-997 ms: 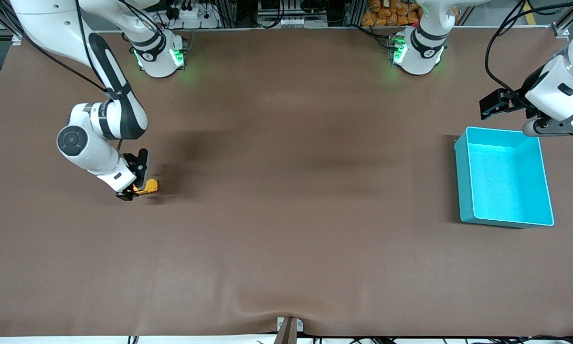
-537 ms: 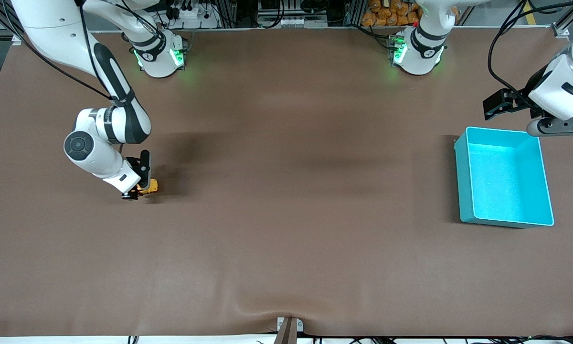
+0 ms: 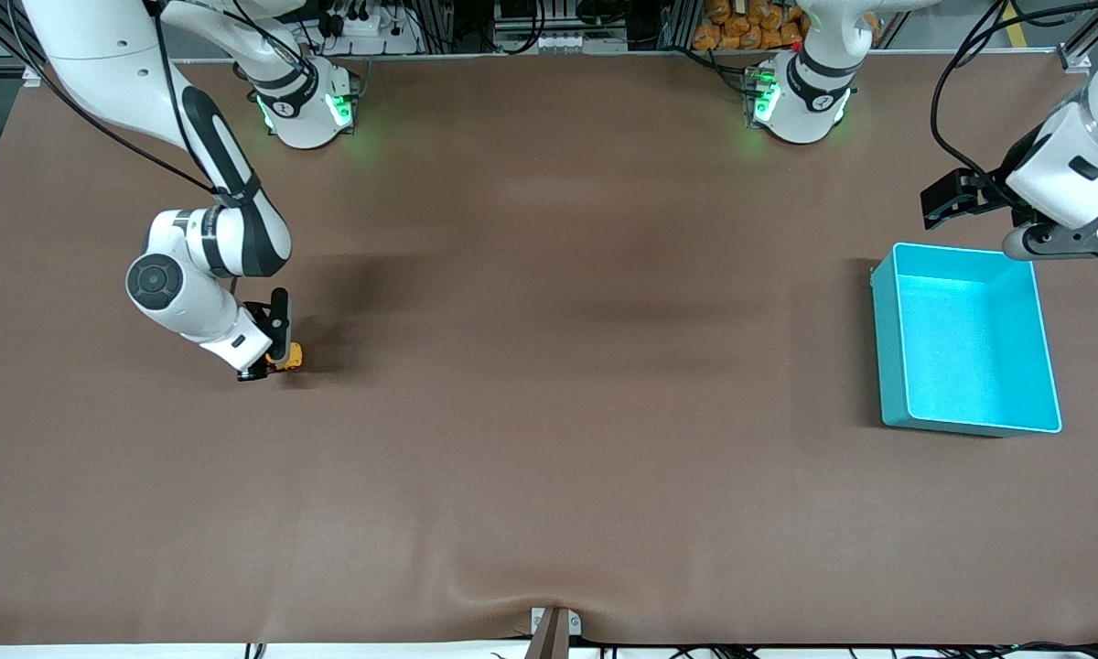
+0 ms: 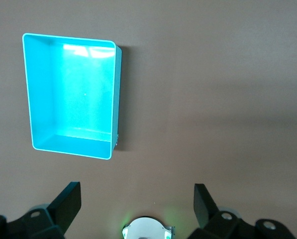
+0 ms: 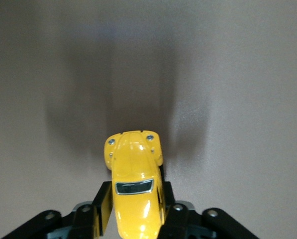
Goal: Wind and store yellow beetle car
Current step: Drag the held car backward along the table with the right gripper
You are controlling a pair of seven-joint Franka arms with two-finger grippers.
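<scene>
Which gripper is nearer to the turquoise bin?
Left. The left gripper hovers beside the turquoise bin; the right gripper grips the yellow beetle car at the table's right-arm end.

No text, label, brand, number or sign can be read on anything in these views.

The right hand (image 3: 270, 364) seems to grip the yellow beetle car (image 3: 289, 357) on the table (image 3: 549, 439).

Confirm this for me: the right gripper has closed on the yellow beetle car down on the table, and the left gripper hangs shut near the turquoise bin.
One thing is wrong: the left gripper is open, not shut; the left wrist view shows its fingers spread wide apart, near the turquoise bin. The rest holds: the right gripper is closed on the yellow beetle car on the table.
</scene>
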